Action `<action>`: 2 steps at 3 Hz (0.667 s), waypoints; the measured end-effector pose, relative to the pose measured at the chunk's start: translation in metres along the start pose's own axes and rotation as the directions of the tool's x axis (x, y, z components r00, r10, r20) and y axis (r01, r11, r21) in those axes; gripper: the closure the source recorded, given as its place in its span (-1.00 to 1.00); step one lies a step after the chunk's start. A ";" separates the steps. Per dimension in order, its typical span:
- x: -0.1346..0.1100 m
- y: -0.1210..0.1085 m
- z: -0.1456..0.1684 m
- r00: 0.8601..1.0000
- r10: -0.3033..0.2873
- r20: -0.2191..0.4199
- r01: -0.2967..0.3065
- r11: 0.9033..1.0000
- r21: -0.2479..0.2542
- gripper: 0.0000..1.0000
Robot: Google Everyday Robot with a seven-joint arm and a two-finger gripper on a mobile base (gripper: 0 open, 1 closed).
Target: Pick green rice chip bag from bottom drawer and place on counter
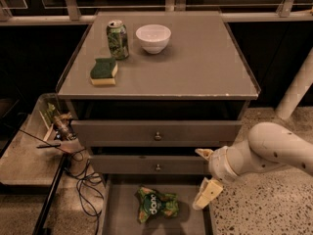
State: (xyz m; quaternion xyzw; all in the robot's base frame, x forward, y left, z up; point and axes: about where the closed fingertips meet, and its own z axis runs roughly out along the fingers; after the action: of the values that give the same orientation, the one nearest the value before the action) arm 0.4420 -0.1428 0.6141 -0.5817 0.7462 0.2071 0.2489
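Note:
The green rice chip bag (155, 204) lies crumpled on the floor of the open bottom drawer (122, 217), near its middle. My gripper (205, 174) hangs at the drawer's right edge, in front of the middle drawer and to the right of the bag. Its two tan fingers are spread wide, one high and one low (208, 194), with nothing between them. It does not touch the bag. The counter (195, 58) is the cabinet's flat grey-brown top, above.
A green soda can (118, 39), a white bowl (153, 37) and a green-topped yellow sponge (103, 71) stand on the counter's left half. A low side table with clutter (29, 151) and loose cables (83, 180) are at the left. A white post (296, 89) stands at the right.

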 end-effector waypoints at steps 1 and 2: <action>0.017 -0.009 0.028 0.997 -0.010 0.076 0.011 1.000 -0.007 -1.00; 0.027 -0.014 0.050 0.986 -0.047 0.158 0.050 0.999 -0.014 -1.00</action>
State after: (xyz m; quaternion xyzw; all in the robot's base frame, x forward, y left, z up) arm 0.4567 -0.1366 0.5582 -0.5836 0.7079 0.2532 0.3069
